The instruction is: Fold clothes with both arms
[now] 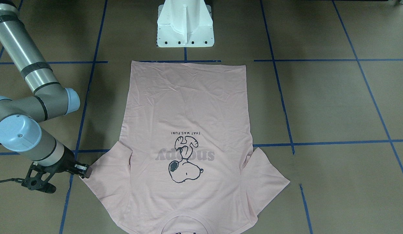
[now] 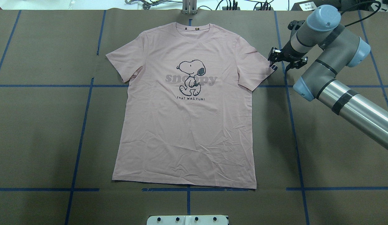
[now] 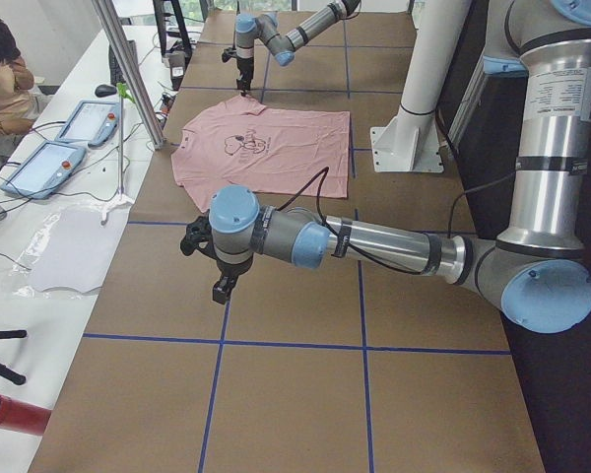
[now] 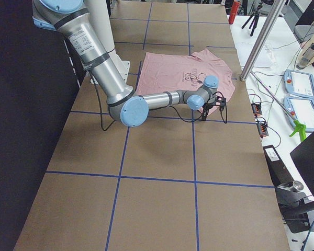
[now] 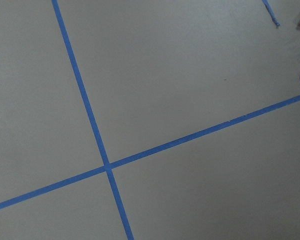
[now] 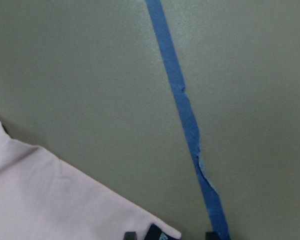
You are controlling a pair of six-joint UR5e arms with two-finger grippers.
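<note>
Front-facing view: the T-shirt (image 1: 188, 130) lay flat and print-up on the table (image 1: 334, 107). Its hem pointed towards the white pedestal (image 1: 185, 26), its collar was at the operators' edge, and both sleeves were spread. The right gripper (image 1: 85, 171) sat low at the outer corner of the near sleeve (image 1: 107, 175), touching it or just beside it; the jaw gap was not readable here. Overhead view: the shirt was roughly centred, with light wrinkles over the lower body, and the right gripper was at the sleeve tip. Left-end view: the left gripper (image 3: 220, 292) hung above bare table, well apart from the shirt, and I could not tell whether its jaws were wide or closed. A person (image 3: 5, 89) sat at the side bench. Right-end view: the right gripper was by the sleeve corner, and no cloth was lifted. Left wrist view: only table and blue tape (image 5: 85, 105) showed, plus a scrap of pink at the top right corner. Right wrist view: the sleeve corner lay flat. Two dark fingertips (image 6: 156, 232) at the bottom edge stood apart with table showing between them, one over the cloth's point, so the jaws were parted and held nothing. Judgement: the fabric looked thin, light and limp, so it should drape and sag rather than hold shape, and it may drag and bunch on the matt surface. A shallow pinch could catch the top layer only. Likely best hold: both layers at the sleeve or shoulder edge, one arm per side, lifted evenly.
</note>
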